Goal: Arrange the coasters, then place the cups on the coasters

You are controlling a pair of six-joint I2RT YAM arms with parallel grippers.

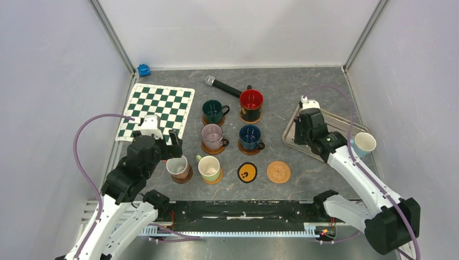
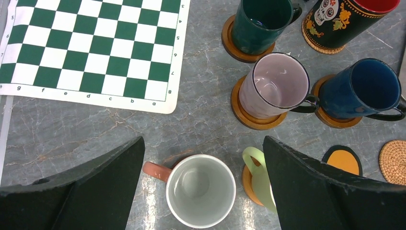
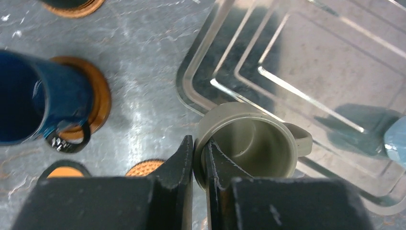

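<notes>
Your right gripper [image 3: 198,155] is pinched shut on the rim of the small grey cup [image 3: 253,139], with 1 finger inside the wall and 1 outside. That cup is over the edge of the clear tray [image 3: 306,57], but from this angle you cannot tell whether it rests there or hangs just above. The light blue cup [image 1: 365,143] is at the tray's far end from the other cups. Your left gripper [image 2: 203,141] is spread wide and holds nothing, poised over the brown cup [image 2: 201,191], which has a white inside. Just beside it is the pale green cup [image 2: 258,177] on an orange coaster [image 2: 248,184]. Behind these, 4 more cups each stand on a coaster: the dark green cup [image 1: 215,111], red-inside cup [image 1: 251,104], pale pink cup [image 1: 212,137] and dark blue cup [image 1: 250,136]. 2 coasters lie bare in the front row, the black coaster [image 1: 247,173] and the woven coaster [image 1: 279,171].
</notes>
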